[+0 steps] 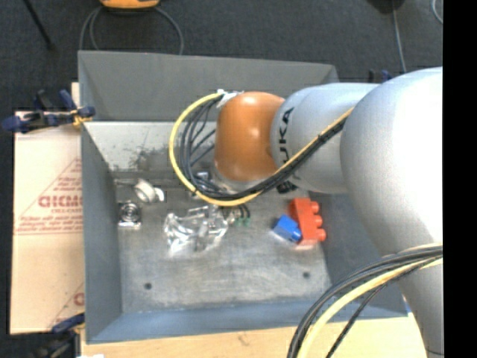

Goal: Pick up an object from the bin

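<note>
My gripper (218, 213) reaches down into the middle of the bin, mostly hidden under the arm's orange cover. Right below and to its left lies a crumpled, shiny clear-silver piece (186, 233), touching or very close to the gripper's tip. A small green bit (241, 216) shows just right of the gripper. Whether anything is held I cannot tell.
A red-orange toy brick (310, 219) and a small blue block (285, 230) lie to the right. A white-silver round piece (147, 192) and a small metal part (129, 215) sit by the left wall. The arm covers the bin's back right.
</note>
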You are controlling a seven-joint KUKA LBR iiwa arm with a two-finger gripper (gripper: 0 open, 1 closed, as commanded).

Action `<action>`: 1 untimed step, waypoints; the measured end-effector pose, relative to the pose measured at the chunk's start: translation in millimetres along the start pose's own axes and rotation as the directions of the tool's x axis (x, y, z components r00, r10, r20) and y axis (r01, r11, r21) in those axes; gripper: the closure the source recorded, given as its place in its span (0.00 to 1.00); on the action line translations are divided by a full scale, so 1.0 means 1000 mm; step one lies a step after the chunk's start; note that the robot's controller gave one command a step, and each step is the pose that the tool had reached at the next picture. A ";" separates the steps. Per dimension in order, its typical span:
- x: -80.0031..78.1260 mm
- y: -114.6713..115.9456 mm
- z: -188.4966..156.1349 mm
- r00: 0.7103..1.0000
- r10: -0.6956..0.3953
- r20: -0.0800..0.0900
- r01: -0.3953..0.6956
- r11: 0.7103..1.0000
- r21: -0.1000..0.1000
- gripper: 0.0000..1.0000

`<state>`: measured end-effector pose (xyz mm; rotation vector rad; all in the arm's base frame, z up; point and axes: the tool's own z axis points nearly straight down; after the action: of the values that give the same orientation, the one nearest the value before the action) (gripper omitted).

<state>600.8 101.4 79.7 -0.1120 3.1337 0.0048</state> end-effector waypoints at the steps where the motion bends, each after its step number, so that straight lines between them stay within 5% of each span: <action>1: -0.001 0.000 -0.002 1.000 0.001 0.003 -0.001 1.000 -0.001 1.00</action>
<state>602.1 101.7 81.3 -0.1098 3.1303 0.0059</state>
